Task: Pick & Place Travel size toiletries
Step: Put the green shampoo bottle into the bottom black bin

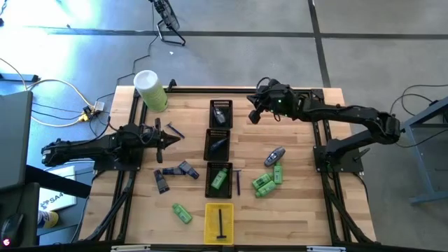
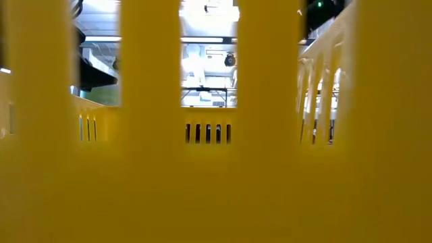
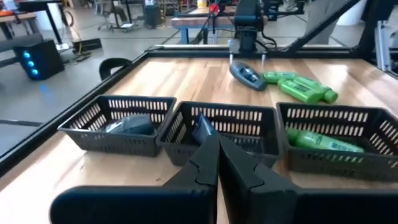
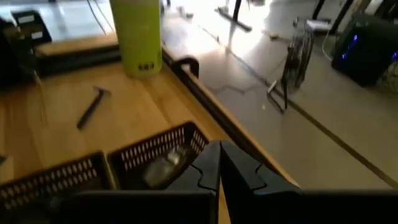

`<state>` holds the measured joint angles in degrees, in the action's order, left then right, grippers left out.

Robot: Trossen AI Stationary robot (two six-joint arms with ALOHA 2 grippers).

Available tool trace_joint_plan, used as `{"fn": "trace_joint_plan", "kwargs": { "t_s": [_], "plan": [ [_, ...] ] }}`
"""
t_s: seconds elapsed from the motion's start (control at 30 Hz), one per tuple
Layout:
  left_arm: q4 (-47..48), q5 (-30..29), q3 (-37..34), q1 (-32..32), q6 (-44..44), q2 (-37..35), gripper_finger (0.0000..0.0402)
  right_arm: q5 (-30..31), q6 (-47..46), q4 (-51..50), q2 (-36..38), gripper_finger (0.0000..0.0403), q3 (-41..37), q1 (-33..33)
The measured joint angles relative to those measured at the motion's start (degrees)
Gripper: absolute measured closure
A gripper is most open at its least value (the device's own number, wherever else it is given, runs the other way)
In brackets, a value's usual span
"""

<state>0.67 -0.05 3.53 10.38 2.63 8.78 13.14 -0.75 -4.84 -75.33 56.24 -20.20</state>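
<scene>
Beyond the closed left hand (image 3: 217, 163), green bottles (image 3: 301, 87) lie close together.

L hand (image 1: 170, 138), R hand (image 1: 253, 115) closed, empty.

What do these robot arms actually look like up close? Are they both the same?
They look like a matching pair: slim, jointed, matte black limbs, each mounted on a black frame at the table's side. The left end effector ends in two dark, angular, stepped fingers; the right end effector has the same shape. A small green light glows on the right arm near its wrist. No markings are readable.
</scene>
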Motion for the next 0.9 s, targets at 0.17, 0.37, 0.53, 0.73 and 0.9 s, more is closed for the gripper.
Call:
{"fn": "trace_joint_plan", "kwargs": {
  "t_s": [0.17, 0.37, 0.53, 0.73, 0.9],
  "plan": [
    [0.4, 0.0, 0.1, 0.6, 0.4, 0.0, 0.0396, -0.1, -4.6, -13.6, 0.0, 0.0400, 5.2, 1.5],
    [1.0, 0.0, 0.2, 0.5, 1.5, 0.0, 0.0396, -0.4, -9.4, -27.7, 0.0, 0.0400, 8.2, 3.5],
    [1.0, 0.0, 0.2, 0.5, 1.6, 0.0, 0.0396, -4.6, -13.9, -37.1, 0.0, 0.0400, 8.5, 4.3],
    [1.1, -0.3, 0.2, 0.5, 1.6, 0.0, 0.0396, -10.0, -16.4, -43.8, 0.0, 0.0400, 8.5, 6.7],
    [3.0, -0.5, 0.2, 0.5, 1.4, 0.0, 0.0396, -13.7, -15.7, -44.1, 0.0, 0.0400, 8.5, 10.2]
  ]
}}
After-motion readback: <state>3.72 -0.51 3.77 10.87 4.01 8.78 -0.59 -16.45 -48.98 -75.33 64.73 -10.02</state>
